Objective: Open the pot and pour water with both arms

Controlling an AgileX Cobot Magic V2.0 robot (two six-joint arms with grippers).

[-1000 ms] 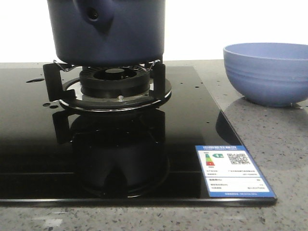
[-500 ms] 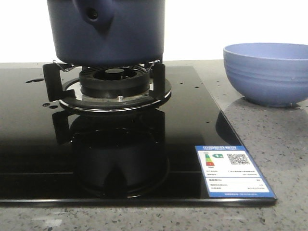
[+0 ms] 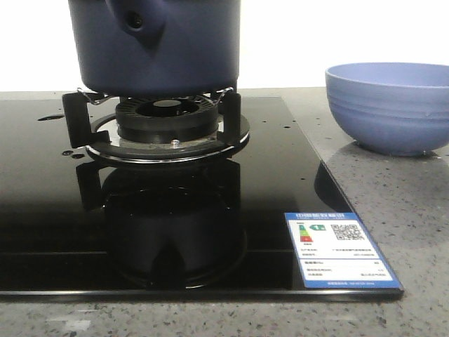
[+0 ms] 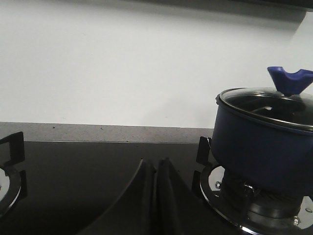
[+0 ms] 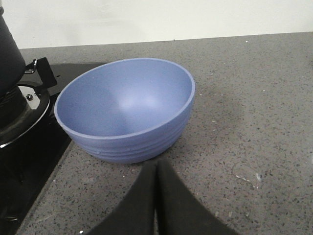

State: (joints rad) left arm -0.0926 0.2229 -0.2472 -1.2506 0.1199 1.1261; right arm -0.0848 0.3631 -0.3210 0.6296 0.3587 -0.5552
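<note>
The dark navy pot [image 3: 158, 42] stands on the gas burner [image 3: 167, 126], its hollow handle stub [image 3: 137, 22] facing the camera. In the left wrist view the pot [image 4: 264, 147] carries a glass lid [image 4: 266, 105] with a blue knob [image 4: 289, 81]. My left gripper [image 4: 155, 164] is shut and empty, low over the black cooktop, apart from the pot. My right gripper [image 5: 157, 166] is shut and empty over the grey counter, just short of the periwinkle ribbed bowl [image 5: 124, 110]. Neither gripper shows in the front view.
The black glass cooktop [image 3: 56, 210] bears an energy label [image 3: 340, 249] at its front right corner. The bowl [image 3: 389, 105] stands on the speckled counter [image 3: 407, 225] beside the cooktop. A second burner's edge [image 4: 7, 171] shows in the left wrist view. A white wall is behind.
</note>
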